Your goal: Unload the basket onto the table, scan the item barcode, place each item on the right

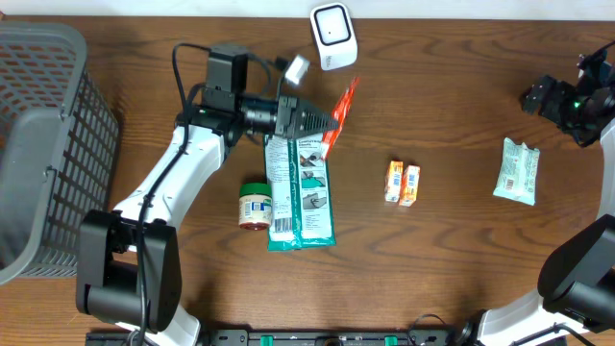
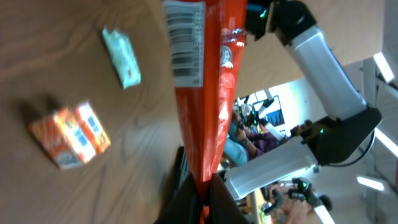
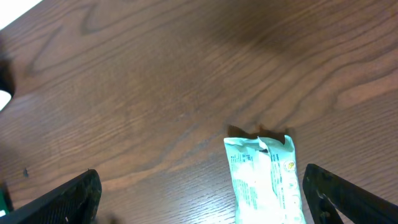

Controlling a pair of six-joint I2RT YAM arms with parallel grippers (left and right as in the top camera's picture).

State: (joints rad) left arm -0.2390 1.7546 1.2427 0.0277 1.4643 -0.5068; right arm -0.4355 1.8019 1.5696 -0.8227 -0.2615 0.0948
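The left gripper is clamped shut near the middle of a slim orange snack packet, held in the air above the brown wooden table. In the left wrist view the black fingers pinch the packet's middle, and the packet runs crosswise to them, long axis across the gripper. A white label with the barcode sits near the far end, on the face turned toward the wrist camera.

From overhead, the packet slants up and to the right from the gripper, toward the far edge of the table. The white barcode scanner stands just beyond the packet's free tip, near it but not touching. Whether the barcode face is turned toward the scanner's window cannot be told, so the coming move likely depends on rotating or tilting that label toward the scanner.

The left arm is by far the nearer to the scanner. The right gripper hangs with its jaws wide apart and empty, well away at the table's right side, above a pale teal packet.

A green packet lies flat under the left arm, with a small jar beside it and two small orange boxes further right.
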